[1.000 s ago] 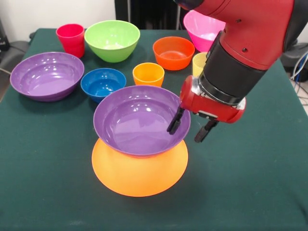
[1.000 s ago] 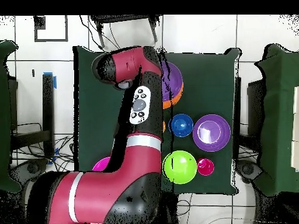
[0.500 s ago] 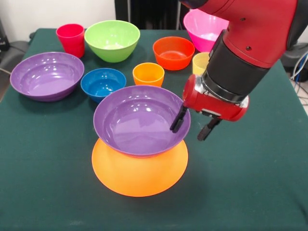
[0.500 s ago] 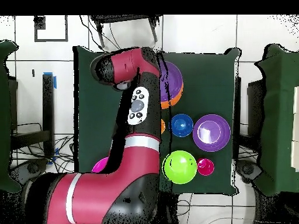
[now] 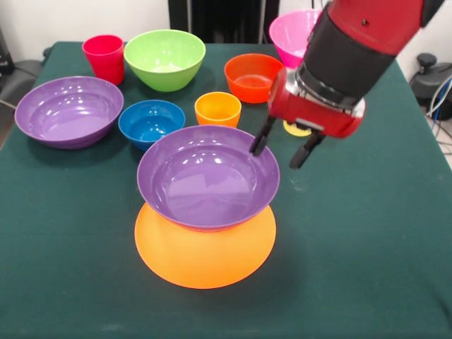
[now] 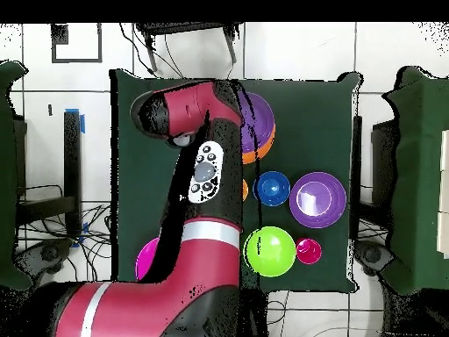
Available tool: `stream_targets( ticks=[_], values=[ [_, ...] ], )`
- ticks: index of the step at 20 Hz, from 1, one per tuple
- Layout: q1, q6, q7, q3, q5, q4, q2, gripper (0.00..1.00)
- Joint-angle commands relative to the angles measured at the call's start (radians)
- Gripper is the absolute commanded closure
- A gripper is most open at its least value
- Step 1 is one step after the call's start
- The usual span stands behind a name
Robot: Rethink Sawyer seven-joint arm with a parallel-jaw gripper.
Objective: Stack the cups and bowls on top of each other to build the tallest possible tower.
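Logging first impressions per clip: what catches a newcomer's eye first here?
A purple bowl sitting on an upturned yellow-orange bowl near the front of the green table. Just above its right rim hangs the red arm's tool, open and empty, with more bowls and cups behind.

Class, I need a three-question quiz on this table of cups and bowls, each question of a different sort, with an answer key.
1. True or false: the purple bowl sits upright on an upturned yellow-orange bowl.
2. What does the gripper hold? A) the orange cup B) nothing C) the blue bowl
3. Fill in: the red-pink cup stands beside the ___ bowl.

Key: 1 true. 2 B; its fingers are apart above the purple bowl's rim. 3 green.
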Motion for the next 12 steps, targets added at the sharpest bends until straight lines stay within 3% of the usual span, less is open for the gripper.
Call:
stream_targets(
  ticks=[1, 7, 12],
  values=[
    [-0.002, -0.178, -0.104, 0.095, -0.056, 0.305, -0.105, 0.00],
    [0.003, -0.305, 0.010, 0.103, -0.025, 0.518, -0.187, 0.00],
    [-0.062, -0.455, 0.031, 0.159, -0.003, 0.667, -0.186, 0.00]
  ],
)
